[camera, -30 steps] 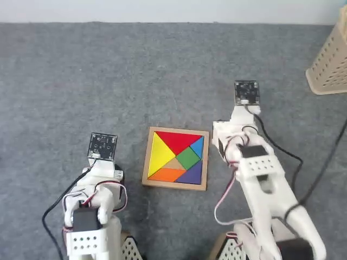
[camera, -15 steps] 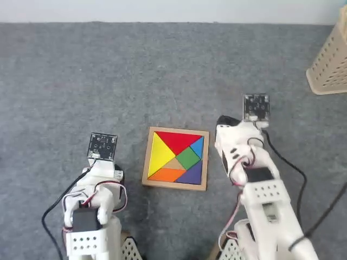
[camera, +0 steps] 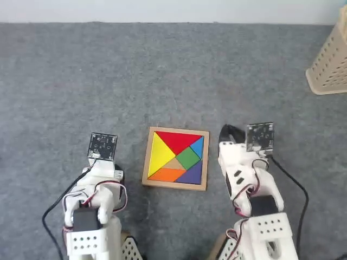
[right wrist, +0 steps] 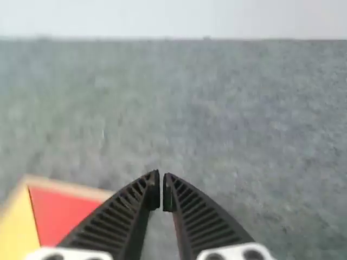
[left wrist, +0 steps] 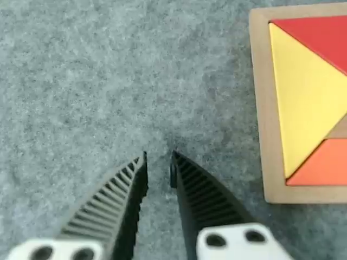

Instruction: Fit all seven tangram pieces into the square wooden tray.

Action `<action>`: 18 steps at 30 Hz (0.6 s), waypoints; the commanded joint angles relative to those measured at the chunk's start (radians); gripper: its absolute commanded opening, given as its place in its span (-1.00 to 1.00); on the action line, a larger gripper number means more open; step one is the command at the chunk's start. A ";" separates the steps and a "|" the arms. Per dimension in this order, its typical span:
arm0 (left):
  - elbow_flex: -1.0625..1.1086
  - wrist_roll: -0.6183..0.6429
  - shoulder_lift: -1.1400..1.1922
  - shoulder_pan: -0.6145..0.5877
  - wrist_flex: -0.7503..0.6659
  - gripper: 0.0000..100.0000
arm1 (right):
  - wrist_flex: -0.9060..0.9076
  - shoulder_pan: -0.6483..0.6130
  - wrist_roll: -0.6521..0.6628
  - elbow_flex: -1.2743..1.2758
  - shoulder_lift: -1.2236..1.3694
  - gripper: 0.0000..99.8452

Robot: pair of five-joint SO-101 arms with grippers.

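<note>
Centre of the worktop (camera: 108,81): square wooden tray (camera: 173,185) holds all seven tangram pieces (camera: 162,153), seated flush (task looks finished). Left gripper (left wrist: 158,158) sits just beside the tray, fingers slightly parted, empty. Right gripper (right wrist: 161,179) flanks the opposite side, fingers clenched on nothing; only the left is parked, the right still drawing back.

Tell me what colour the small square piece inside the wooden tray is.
The square piece is green, seen best in the high view.
</note>
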 commanded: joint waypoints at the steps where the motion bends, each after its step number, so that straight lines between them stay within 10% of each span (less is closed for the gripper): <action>1: -0.008 0.008 -0.021 0.002 0.000 -0.86 | 0.186 0.015 0.092 -0.012 -0.133 -0.99; 9: -0.008 0.008 -0.021 0.002 0.000 -0.86 | 0.527 0.015 0.173 0.005 -0.417 -0.99; 18: -0.008 0.008 -0.021 0.002 0.000 -0.86 | 0.432 0.101 0.311 0.106 -0.414 -0.99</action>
